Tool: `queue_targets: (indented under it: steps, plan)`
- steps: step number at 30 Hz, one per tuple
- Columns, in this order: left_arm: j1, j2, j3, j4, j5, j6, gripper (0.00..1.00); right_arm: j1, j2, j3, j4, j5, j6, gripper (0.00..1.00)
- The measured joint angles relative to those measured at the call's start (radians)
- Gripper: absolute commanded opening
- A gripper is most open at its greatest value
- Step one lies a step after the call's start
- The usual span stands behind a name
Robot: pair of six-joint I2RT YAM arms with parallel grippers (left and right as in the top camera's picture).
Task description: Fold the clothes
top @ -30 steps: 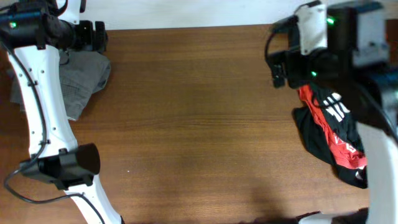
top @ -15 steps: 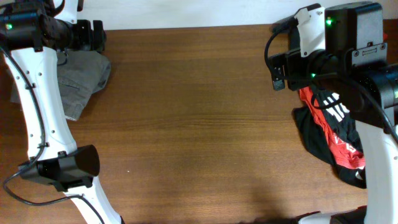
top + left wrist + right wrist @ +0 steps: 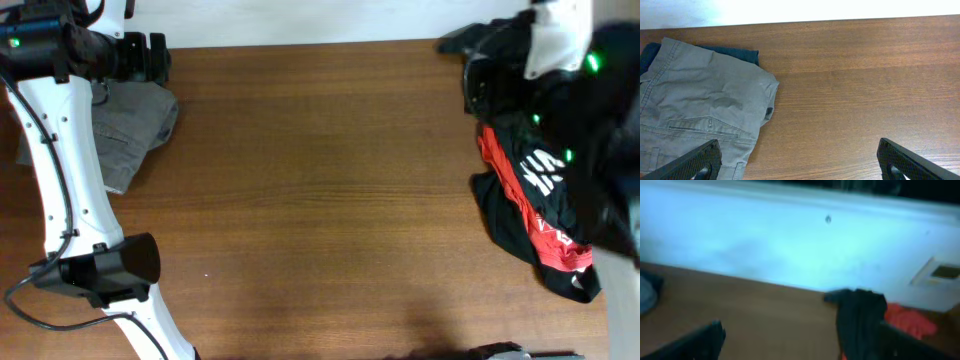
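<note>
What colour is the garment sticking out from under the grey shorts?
Dark navy cloth, under the grey cotton shorts; left wrist view shows it best.

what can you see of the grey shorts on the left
The grey shorts lie rumpled but flat at the table's far left corner, woven cotton by the look, with stitched seams and a welt back pocket. A dark navy piece peeks from beneath their top edge. The left arm crosses above them.

Brown wood-grain table point(image 3: 320, 200) fills view, grain running left to right. Pale wall point(image 3: 790, 245) beyond far edge. Small pale rectangular plate point(image 3: 939, 273) on wall, far right.
</note>
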State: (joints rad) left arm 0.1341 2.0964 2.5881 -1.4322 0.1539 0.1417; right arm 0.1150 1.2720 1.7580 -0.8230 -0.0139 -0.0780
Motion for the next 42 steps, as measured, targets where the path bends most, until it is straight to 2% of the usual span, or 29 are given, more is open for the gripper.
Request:
queue_targets:
  steps: [1, 2, 3, 4, 10, 16, 21, 29, 42]
  plan:
    - [0.000, 0.000, 0.000, -0.001, 0.000, 0.000, 0.99, -0.007, -0.034, -0.060, 0.063, -0.008, 0.000, 0.99]
    - [0.000, 0.000, 0.000, 0.000, -0.001, 0.000, 0.99, -0.016, -0.135, -0.256, 0.277, -0.024, -0.001, 0.99]
    - [0.000, 0.000, 0.000, 0.000, -0.001, 0.000, 0.99, -0.016, -0.165, -0.309, 0.301, -0.026, 0.000, 0.99]
    - [0.000, 0.000, 0.000, 0.000, -0.001, 0.000, 0.99, -0.017, -0.240, -0.446, 0.402, -0.030, -0.005, 0.99]
    - [0.000, 0.000, 0.000, -0.001, 0.000, 0.000, 0.99, -0.054, -0.515, -0.898, 0.592, -0.029, -0.012, 0.99]
    - [0.000, 0.000, 0.000, 0.000, 0.000, 0.000, 0.99, -0.113, -0.788, -1.226, 0.657, -0.030, -0.011, 0.99]
    - [0.000, 0.000, 0.000, -0.001, 0.000, 0.000, 0.99, -0.127, -0.951, -1.406, 0.682, -0.030, 0.006, 0.99]
    - [0.000, 0.000, 0.000, -0.001, 0.000, 0.000, 0.99, -0.128, -1.082, -1.609, 0.789, -0.030, 0.046, 0.99]
    - [0.000, 0.000, 0.000, -0.001, 0.000, 0.000, 0.99, -0.128, -1.246, -1.745, 0.748, -0.016, 0.056, 0.99]
